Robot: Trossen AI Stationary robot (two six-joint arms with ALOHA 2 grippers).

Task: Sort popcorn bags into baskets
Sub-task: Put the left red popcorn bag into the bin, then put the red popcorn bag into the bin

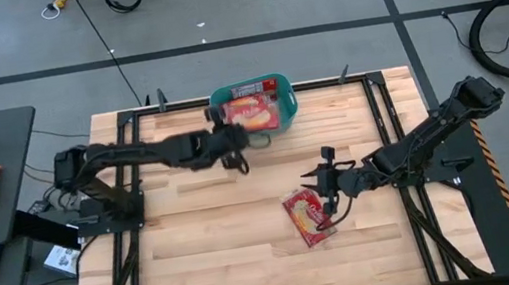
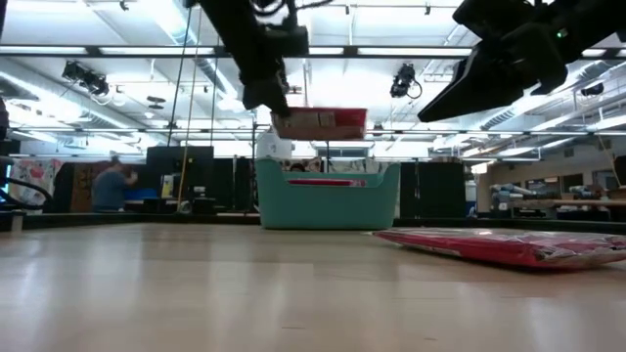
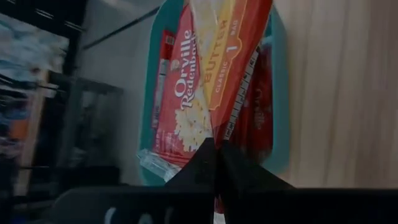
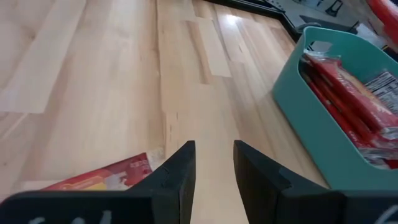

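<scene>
A: what was the table (image 1: 211, 260) like?
B: light wood planks, dark rails along the edges.

A: and what sat on it?
B: a teal tub (image 1: 288, 107) at the far edge with red bags inside, plus a red popcorn bag (image 1: 308, 217) lying flat nearer the middle, a bit to the right. both arm bases stood at the sides.

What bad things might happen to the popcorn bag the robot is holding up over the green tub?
The left gripper pinches only the edge of the held popcorn bag, so it might slip early. The teal tub already looks quite full, so the bag may land on the rim and slide out. The open right gripper hovers over the bag on the table and might nudge it aside.
</scene>
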